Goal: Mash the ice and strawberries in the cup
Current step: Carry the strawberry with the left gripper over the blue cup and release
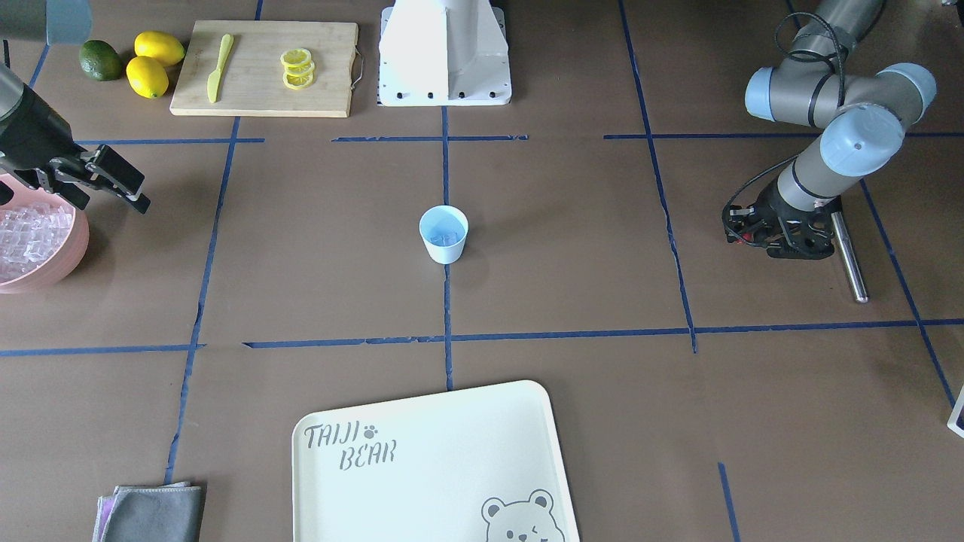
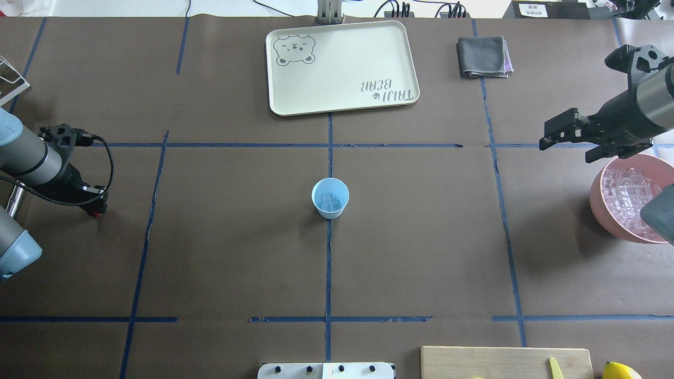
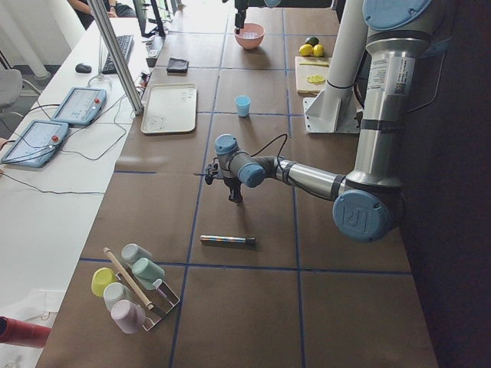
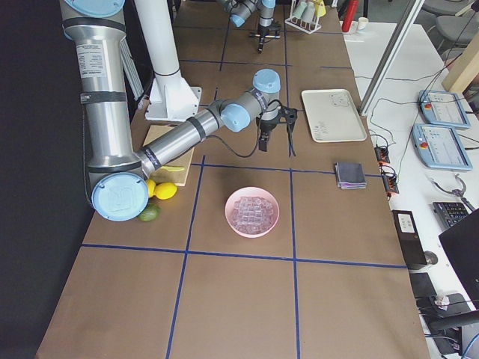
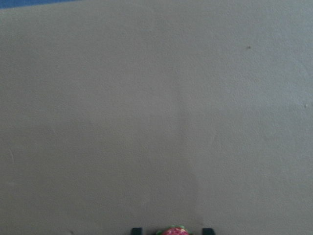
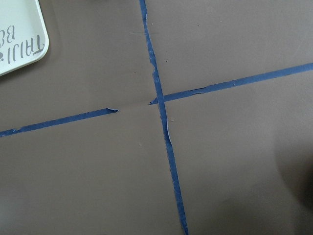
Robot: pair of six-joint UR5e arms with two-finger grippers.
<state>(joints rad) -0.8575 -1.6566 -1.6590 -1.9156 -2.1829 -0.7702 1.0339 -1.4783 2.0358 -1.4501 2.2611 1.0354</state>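
Note:
The pale-blue cup stands upright at the table's middle and also shows in the overhead view. A few clear ice cubes lie in its bottom. More ice fills the pink bowl. My right gripper is open and empty, above the table beside the bowl's far rim. My left gripper points down at the table far to the cup's left. The red strawberry sits between its fingertips, and small gaps show on both sides of it.
A metal rod lies beside my left arm. A cream tray and a grey cloth are at the far edge. A cutting board with lemon slices, a yellow knife, lemons and a green fruit is by the base.

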